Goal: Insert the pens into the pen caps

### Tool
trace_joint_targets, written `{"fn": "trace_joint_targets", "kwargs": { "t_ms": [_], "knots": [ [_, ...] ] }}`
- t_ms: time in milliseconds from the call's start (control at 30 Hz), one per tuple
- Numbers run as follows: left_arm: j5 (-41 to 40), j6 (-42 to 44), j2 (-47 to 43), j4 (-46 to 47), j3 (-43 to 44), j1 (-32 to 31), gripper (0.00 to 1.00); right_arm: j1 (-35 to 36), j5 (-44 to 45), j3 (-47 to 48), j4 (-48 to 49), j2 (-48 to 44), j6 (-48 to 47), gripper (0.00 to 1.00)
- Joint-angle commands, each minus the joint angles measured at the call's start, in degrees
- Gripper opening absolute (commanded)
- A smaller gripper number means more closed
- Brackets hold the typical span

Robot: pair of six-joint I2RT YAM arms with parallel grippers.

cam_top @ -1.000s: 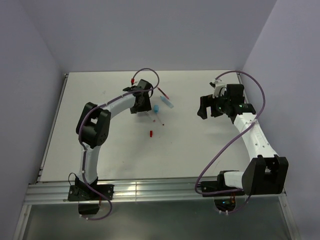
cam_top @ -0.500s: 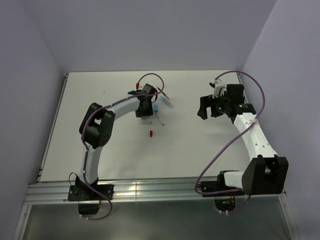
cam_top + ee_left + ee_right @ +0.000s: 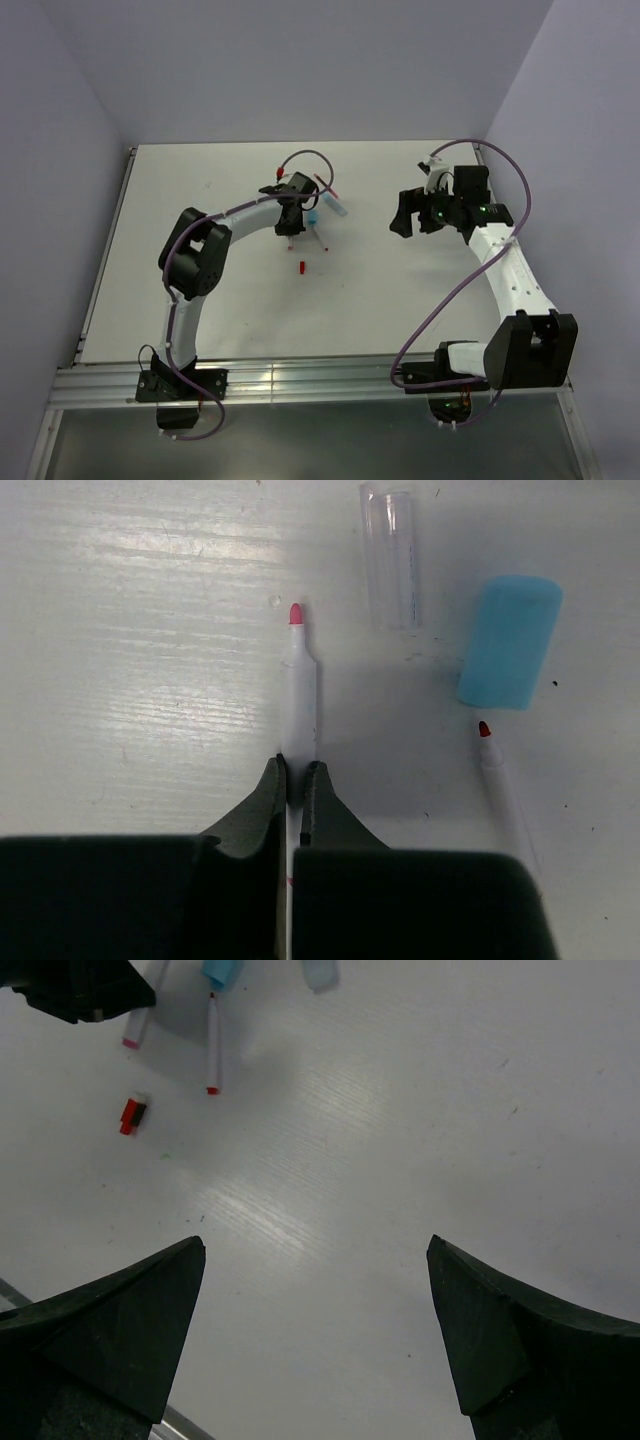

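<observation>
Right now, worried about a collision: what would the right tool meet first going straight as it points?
Likely the bare table; nothing lies between the open right tool and it. The red pen cap sits off that line.

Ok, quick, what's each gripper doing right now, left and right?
The left gripper is closed on a white pen.
The right gripper is open, holding nothing.

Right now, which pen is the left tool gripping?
The white pen with the pink tip, pinched in the left tool, beside the clear cap. The other, thinner red-tipped pen lies free by the light blue cap.
</observation>
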Motion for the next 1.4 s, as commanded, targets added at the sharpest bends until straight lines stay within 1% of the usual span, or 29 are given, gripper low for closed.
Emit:
{"fn": "trace_joint_targets", "kwargs": {
  "t_ms": [0, 133, 233, 267, 300, 333, 367, 400, 433, 467, 533, 567, 633, 667, 700, 733, 767, 800, 833, 867, 900, 933, 967, 1000, 1033, 1100, 1167, 1233, 1367],
  "knots": [
    [3.0, 0.3, 0.8, -2.7, -1.6, -0.6, 0.00, 1.8, -4.6, 4.2, 0.4, 0.7, 2.7, 1.00],
    [0.6, 0.5, -0.7, -5.6, 1.1, 0.1, 0.00, 2.8, -8.9, 5.5, 0.5, 2.0, 4.9, 1.00],
    [3.5, 2.0, -6.9, -4.1, 1.3, 1.2, 0.00, 3.4, -11.4, 7.0, 0.9, 3.0, 7.5, 1.00],
    [9.4, 4.1, -11.8, -1.9, 0.1, 1.8, 0.00, 3.6, -13.3, 7.4, 1.2, 3.2, 9.0, 1.00],
    [11.7, 4.9, -14.4, 0.5, -0.9, 3.4, 0.00, 3.7, -14.1, 8.1, 1.8, 3.7, 9.7, 1.00],
    [14.7, 6.8, -17.1, 6.1, -3.2, 4.0, 0.00, 3.7, -15.0, 8.6, 2.0, 4.1, 10.2, 1.00],
    [19.1, 7.7, -22.1, 8.6, -4.1, 5.1, 0.00, 3.9, -16.2, 9.4, 2.3, 4.8, 11.8, 1.00],
    [22.2, 8.1, -24.3, 10.9, -5.1, 5.7, 0.00, 4.0, -16.8, 10.0, 2.4, 5.2, 12.4, 1.00],
    [25.0, 8.4, -26.0, 15.3, -6.5, 6.3, 0.00, 4.0, -17.8, 10.3, 2.5, 5.5, 12.9, 1.00],
    [29.2, 8.0, -28.8, 16.5, -6.9, 6.8, 0.00, 4.1, -18.8, 11.4, 2.7, 5.8, 14.0, 1.00],
    [34.5, 7.1, -30.7, 19.6, -8.3, 8.5, 0.00, 4.4, -19.5, 12.6, 3.0, 6.7, 15.2, 1.00],
    [37.4, 6.6, -32.1, 22.9, -8.9, 9.2, 0.00, 4.6, -20.0, 14.1, 3.0, 7.0, 16.2, 1.00],
    [45.4, 4.7, -33.5, 27.2, -10.5, 11.1, 0.00, 4.9, -22.8, 15.8, 2.9, 7.7, 17.2, 1.00],
    [47.7, 2.0, -34.9, 34.0, -12.4, 11.9, 0.00, 5.1, -24.6, 17.5, 2.8, 8.1, 18.0, 1.00],
    [52.0, 0.5, -35.5, 37.0, -13.3, 13.2, 0.00, 5.2, -27.7, 18.5, 3.0, 8.8, 18.6, 1.00],
    [54.0, -3.0, -36.1, 40.2, -14.6, 13.7, 0.00, 5.5, -29.6, 19.4, 3.0, 9.1, 19.0, 1.00],
    [56.4, -5.0, -36.2, 45.9, -15.2, 14.2, 0.00, 6.2, -31.2, 20.6, 3.3, 9.4, 19.4, 1.00],
    [59.7, -6.7, -36.3, 50.1, -16.1, 15.0, 0.00, 6.8, -32.5, 20.4, 6.3, 9.3, 20.2, 1.00],
    [62.9, -10.2, -36.7, 53.3, -18.8, 15.1, 0.00, 7.5, -34.9, 19.6, 9.3, 9.0, 21.8, 1.00],
    [63.6, -12.0, -37.6, 56.5, -20.5, 15.2, 0.00, 9.2, -35.8, 16.5, 13.4, 8.4, 26.8, 1.00],
    [64.0, -14.0, -38.1, 64.1, -22.2, 15.2, 0.00, 10.1, -36.3, 14.6, 23.9, 6.8, 30.4, 1.00],
    [64.8, -18.1, -38.3, 67.3, -25.6, 15.2, 0.00, 10.9, -36.1, 12.4, 30.2, 5.8, 34.3, 1.00],
    [64.5, -20.0, -39.2, 70.4, -27.2, 15.4, 0.00, 11.8, -35.7, 8.8, 35.9, 4.8, 41.2, 1.00],
    [64.2, -21.8, -39.7, 74.9, -28.6, 15.7, 0.00, 13.6, -35.0, 8.1, 41.8, 4.0, 43.0, 1.00],
    [63.7, -24.9, -40.6, 77.6, -31.2, 15.9, 0.00, 14.5, -34.0, 8.4, 42.1, 4.4, 43.7, 1.00],
    [63.5, -27.6, -41.4, 81.1, -33.4, 16.3, 0.00, 17.3, -33.4, 10.2, 42.2, 6.2, 44.4, 0.98],
    [62.9, -28.9, -42.3, 83.0, -34.5, 16.5, 0.00, 18.9, -31.8, 10.9, 43.0, 7.7, 45.7, 0.95],
    [62.5, -30.9, -42.6, 85.7, -35.7, 16.6, 0.00, 21.0, -31.2, 11.1, 43.8, 8.4, 46.6, 0.93],
    [60.8, -33.4, -43.1, 88.3, -37.1, 16.6, 0.00, 24.0, -29.1, 11.6, 44.9, 10.5, 47.8, 0.91]
  ]
}}
